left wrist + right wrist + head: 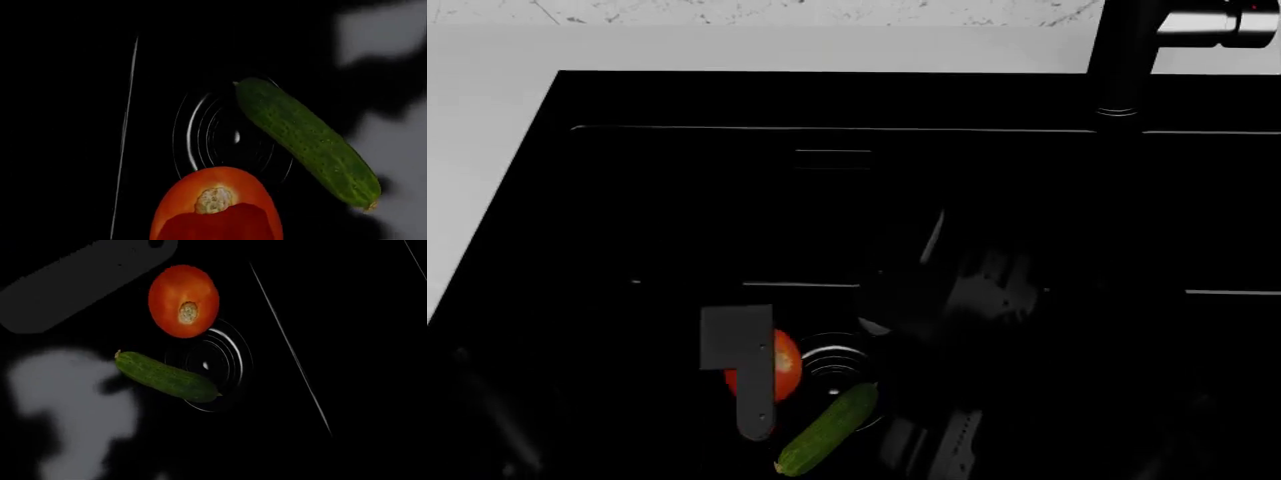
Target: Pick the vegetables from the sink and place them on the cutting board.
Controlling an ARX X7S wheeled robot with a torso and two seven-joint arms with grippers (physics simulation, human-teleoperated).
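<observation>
My left pincer hangs right over the tomato, a grey finger across it; whether it's gaping or clamped, I can't tell. My right pincer is lost in the dark, so I can't tell that either. The cucumber lies slanted, one end over the drain, just beside the tomato. Both are on the sink floor. Farthest off, the faucet.
</observation>
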